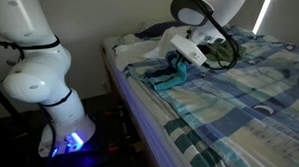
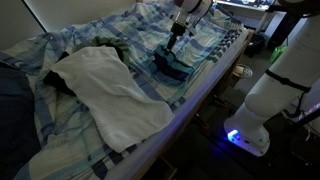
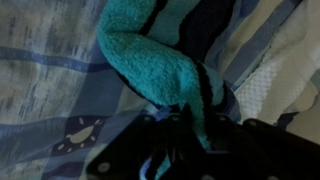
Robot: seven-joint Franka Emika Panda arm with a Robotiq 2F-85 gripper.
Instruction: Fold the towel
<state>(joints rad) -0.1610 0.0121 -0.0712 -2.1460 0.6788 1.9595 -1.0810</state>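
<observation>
The towel is teal with dark stripes. It lies bunched near the edge of the bed in both exterior views (image 1: pixel 169 75) (image 2: pixel 173 68). My gripper (image 1: pixel 179 60) (image 2: pixel 174 45) is right over it. In the wrist view the towel (image 3: pixel 150 55) hangs in a fold, and a strip of it runs down between the dark fingers of my gripper (image 3: pixel 195 135), which is shut on the cloth. The rest of the fingertips are in shadow.
The bed has a blue and white plaid sheet (image 1: pixel 230 101) (image 2: pixel 130 30). A large white cloth (image 2: pixel 110 90) and a dark garment (image 2: pixel 105 45) lie farther along the bed. The robot base (image 1: pixel 44 82) (image 2: pixel 256 141) stands on the floor beside the bed.
</observation>
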